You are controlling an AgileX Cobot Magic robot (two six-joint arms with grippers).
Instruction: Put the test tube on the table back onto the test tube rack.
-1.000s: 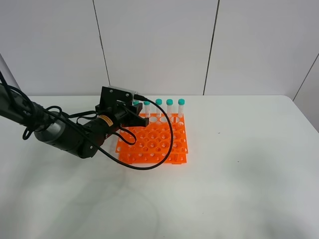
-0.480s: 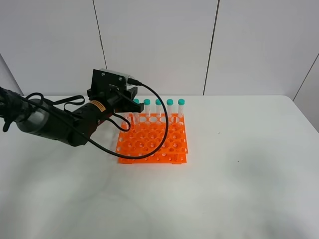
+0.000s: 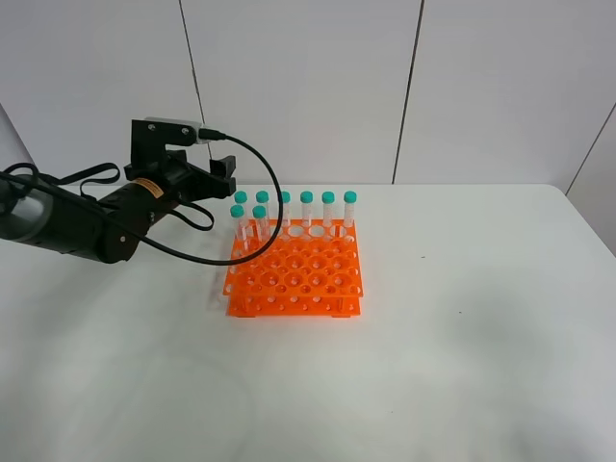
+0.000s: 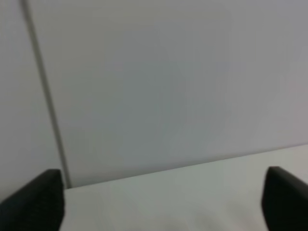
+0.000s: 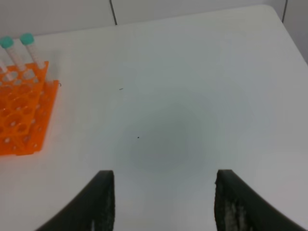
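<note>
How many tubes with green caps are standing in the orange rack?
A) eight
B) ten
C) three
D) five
A: the high view shows six green-capped tubes along the back row of the orange rack, at its far edge, plus two more standing just in front of them near the left end, making eight.

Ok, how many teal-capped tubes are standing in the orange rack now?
8. Six clear plastic teal-capped tubes line the orange plastic rack's back row; two stand just ahead, near the left. None visibly hidden.
</note>
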